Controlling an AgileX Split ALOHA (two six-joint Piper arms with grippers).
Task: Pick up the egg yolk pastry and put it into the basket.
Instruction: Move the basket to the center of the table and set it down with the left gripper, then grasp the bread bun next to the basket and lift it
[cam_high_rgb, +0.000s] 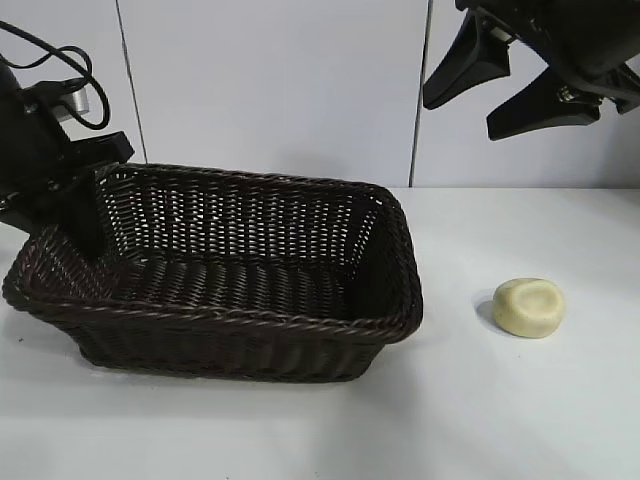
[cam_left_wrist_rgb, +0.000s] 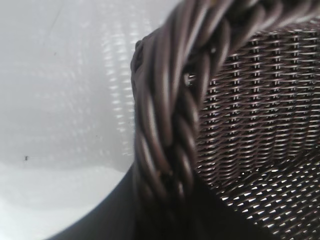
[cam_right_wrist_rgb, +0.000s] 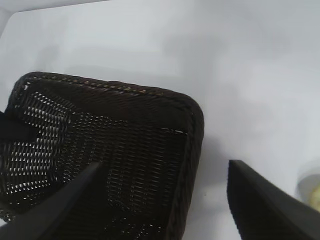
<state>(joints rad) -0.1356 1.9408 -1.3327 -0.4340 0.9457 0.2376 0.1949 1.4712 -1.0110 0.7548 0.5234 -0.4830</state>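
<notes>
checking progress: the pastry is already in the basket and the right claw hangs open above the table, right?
Not quite. The pastry is not in the basket; it lies on the table beside it, on the right arm's side, as the exterior view shows. The right claw does hang open above the table.

You are viewing a white table (cam_high_rgb: 520, 420). The basket (cam_high_rgb: 250, 330) is resting directly on it, the egg yolk pastry (cam_high_rgb: 529, 307) lying apart alongside.

On the counter (cam_high_rgb: 560, 420), the basket (cam_high_rgb: 250, 330) sits left; the egg yolk pastry (cam_high_rgb: 529, 306) lies apart to its right, outside it.
</notes>
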